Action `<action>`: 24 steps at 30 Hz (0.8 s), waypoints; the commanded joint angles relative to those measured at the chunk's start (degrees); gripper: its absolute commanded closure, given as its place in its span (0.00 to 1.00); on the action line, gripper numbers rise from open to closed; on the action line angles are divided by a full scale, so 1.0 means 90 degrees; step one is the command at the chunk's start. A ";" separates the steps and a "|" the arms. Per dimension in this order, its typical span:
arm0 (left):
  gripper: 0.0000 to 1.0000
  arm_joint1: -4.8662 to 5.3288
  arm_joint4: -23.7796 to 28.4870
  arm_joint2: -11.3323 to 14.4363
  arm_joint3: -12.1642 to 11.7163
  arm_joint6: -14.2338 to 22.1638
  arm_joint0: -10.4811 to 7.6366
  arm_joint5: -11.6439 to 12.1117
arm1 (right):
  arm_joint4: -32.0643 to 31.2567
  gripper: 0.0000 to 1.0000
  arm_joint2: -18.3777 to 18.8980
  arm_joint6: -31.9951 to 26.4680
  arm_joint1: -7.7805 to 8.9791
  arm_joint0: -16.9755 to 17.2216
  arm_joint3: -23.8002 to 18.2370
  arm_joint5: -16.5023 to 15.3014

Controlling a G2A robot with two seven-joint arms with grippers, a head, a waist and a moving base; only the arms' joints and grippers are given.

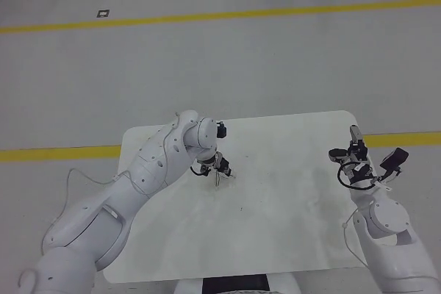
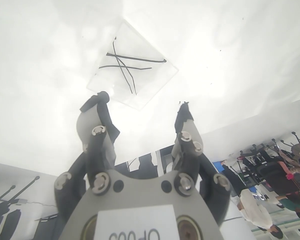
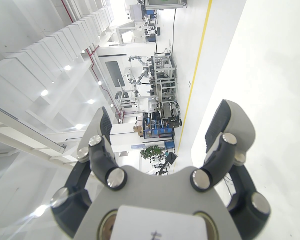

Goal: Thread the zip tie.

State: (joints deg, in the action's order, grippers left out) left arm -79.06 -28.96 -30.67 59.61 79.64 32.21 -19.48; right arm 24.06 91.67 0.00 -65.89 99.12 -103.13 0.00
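Left gripper [image 2: 143,101] hangs with fingers spread wide, nothing between them, and the zip ties [image 2: 126,63] lie just ahead of its fingertips: black strips criss-crossed on a clear square tray [image 2: 160,83], on the table [image 1: 294,220] left of its middle, nearer the far edge. Two strips run along the line between the fingers, two run away from it (those look the easier pinch). Right gripper [image 3: 165,108], also spread and empty, sits well apart at the right edge, so the left arm is nearer.
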 commanded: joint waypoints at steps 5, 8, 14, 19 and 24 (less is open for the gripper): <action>0.60 -0.0083 -0.0067 -0.0007 -0.0130 0.0000 0.0047 0.0000 | 0.0000 0.00 0.0000 0.0000 0.0000 0.0000 0.0000 0.0000; 0.64 -0.0126 -0.0107 0.0019 -0.0206 0.0000 0.0070 0.0000 | 0.0000 0.00 0.0000 0.0000 0.0000 0.0000 0.0000 0.0000; 0.69 -0.0213 -0.0156 0.0058 -0.0383 0.0000 0.0096 0.0000 | 0.0000 0.00 0.0000 0.0000 0.0000 0.0000 0.0000 0.0000; 0.71 -0.0280 -0.0258 0.0054 -0.0528 -0.0008 0.0122 0.0000 | 0.0000 0.00 0.0000 0.0000 0.0000 0.0000 0.0000 0.0000; 0.73 -0.0363 -0.0340 0.0019 -0.0694 -0.0116 0.0170 0.0000 | 0.0000 0.00 0.0000 0.0000 0.0000 0.0000 0.0000 0.0000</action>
State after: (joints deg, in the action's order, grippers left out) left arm -82.18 -31.91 -30.45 53.67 78.81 33.65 -19.48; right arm 24.06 91.67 0.00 -65.89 99.12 -103.13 0.00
